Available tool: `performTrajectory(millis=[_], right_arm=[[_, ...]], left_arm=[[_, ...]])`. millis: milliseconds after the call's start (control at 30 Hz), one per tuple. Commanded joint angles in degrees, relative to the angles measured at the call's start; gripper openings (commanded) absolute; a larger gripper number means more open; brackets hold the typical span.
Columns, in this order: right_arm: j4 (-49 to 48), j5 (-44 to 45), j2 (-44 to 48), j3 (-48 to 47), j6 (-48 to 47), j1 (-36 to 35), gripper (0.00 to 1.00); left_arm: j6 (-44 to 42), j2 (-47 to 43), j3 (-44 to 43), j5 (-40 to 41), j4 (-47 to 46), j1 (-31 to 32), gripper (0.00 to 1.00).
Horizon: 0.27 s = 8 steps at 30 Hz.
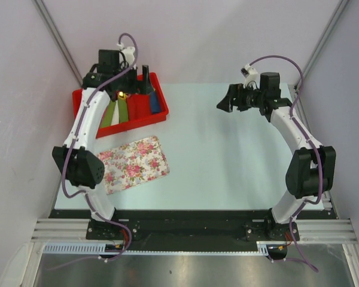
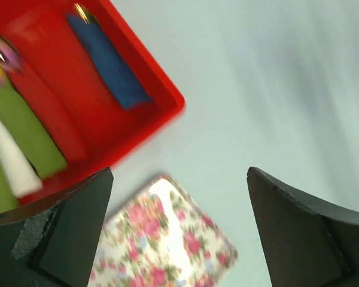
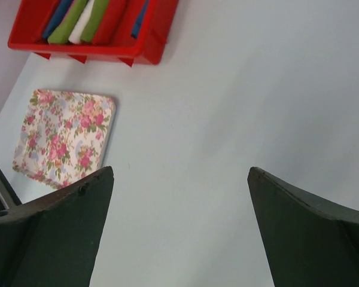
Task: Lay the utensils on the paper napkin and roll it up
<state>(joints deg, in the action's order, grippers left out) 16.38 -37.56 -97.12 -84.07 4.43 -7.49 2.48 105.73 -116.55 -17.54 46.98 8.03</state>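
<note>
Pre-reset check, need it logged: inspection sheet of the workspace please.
Surface: pale, matte table.
Job's things: no flat napkin, loose spoon or fork seen; blue roll with gold tip in red bin, possibly the finished one.
Clutter: green roll and white roll in bin; floral tray beside it.
Grippers: left gripper open, empty, over bin corner; right gripper open, empty, over table.
Cables: purple cable along each arm, no snag seen.
Surroundings: pale walls, metal frame posts.

White-and-black arms, purple cables
</note>
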Motion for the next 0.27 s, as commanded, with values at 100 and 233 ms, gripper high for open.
performTrajectory(millis=[100, 233], right_arm=[[1.11, -1.11, 8.61, 8.48, -1.17, -0.07, 1.00], [2.16, -0.50, 12.91, 12.17, -3.10, -0.95, 1.00]], left_arm=[[-1.08, -14.58, 22.50, 6.63, -5.76, 6.47, 1.00], [0.24, -17.31, 26.71, 8.13, -6.98, 7.79, 1.00]])
